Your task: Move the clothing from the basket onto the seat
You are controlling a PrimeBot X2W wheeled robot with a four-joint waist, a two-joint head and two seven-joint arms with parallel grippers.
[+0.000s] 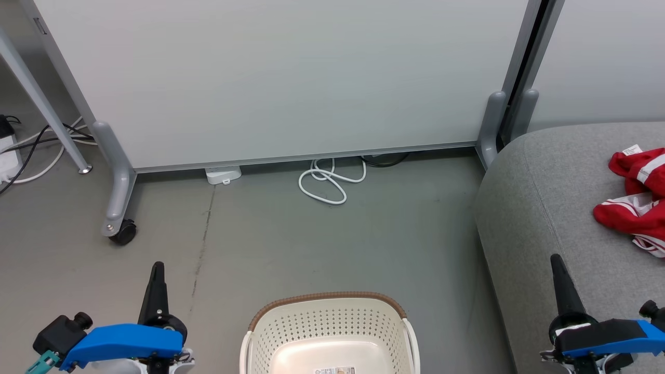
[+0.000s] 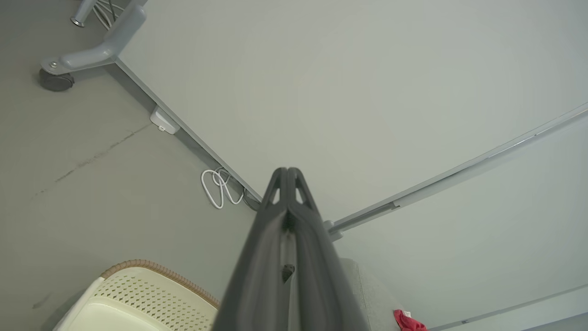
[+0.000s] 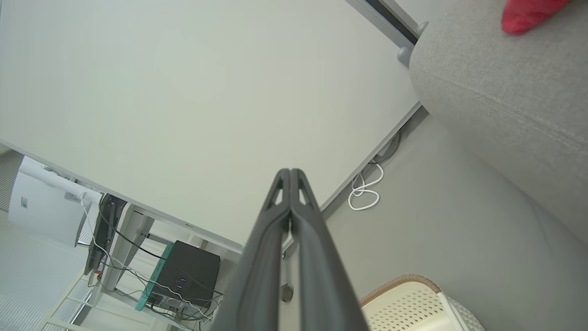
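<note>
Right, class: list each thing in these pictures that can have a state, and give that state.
clothing, crumpled on the seat
basket, upright, visible part empty
left gripper, shut, empty
right gripper, shut, empty
cable, coiled on the floor

The left gripper [image 1: 157, 270] and the right gripper [image 1: 557, 262] each hold their two long dark fingers pressed together at the tips, with a narrow gap nearer the base, gripping nothing, with a blue wrist cover [image 1: 122, 343] lying crosswise just behind the left fingers.
</note>
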